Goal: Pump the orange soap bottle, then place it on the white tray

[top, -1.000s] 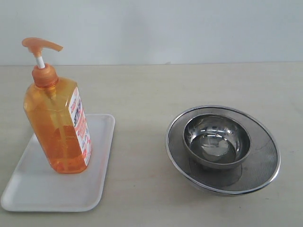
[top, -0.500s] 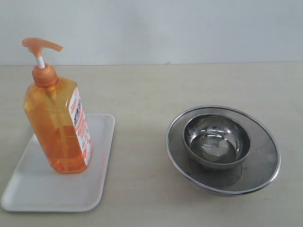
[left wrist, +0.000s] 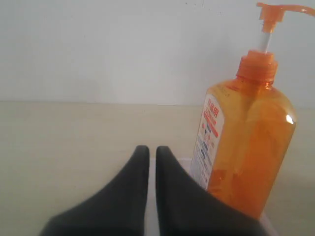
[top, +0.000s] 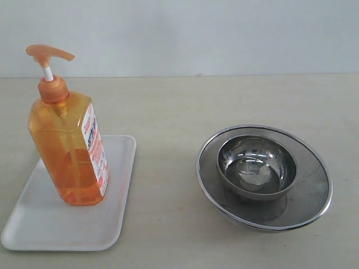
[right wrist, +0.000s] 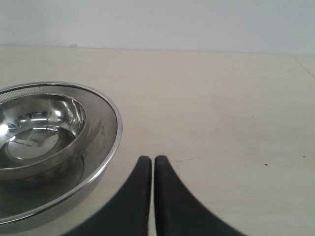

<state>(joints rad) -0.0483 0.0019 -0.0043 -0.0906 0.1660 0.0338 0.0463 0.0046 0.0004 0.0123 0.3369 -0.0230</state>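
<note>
Only left end effector moved, down | left end effector [left wrist: 152, 150], right end effector [right wrist: 153, 160] closed (empty) | beige tabletop [top: 168, 106], white wall [top: 196, 33]

Pale beige worktop [top: 174, 101], matte, faint streaky grain, runs L to R across whole scene, near edge to far. Right wrist view: a few tiny dark specks & a thin hairline mark on its surface. At far side it meets a plain wall [top: 213, 33] in a straight horizontal line. Wall off-white w/ slight blue-grey tint. Light soft, even, diffuse; shadows on worktop faint.
</note>
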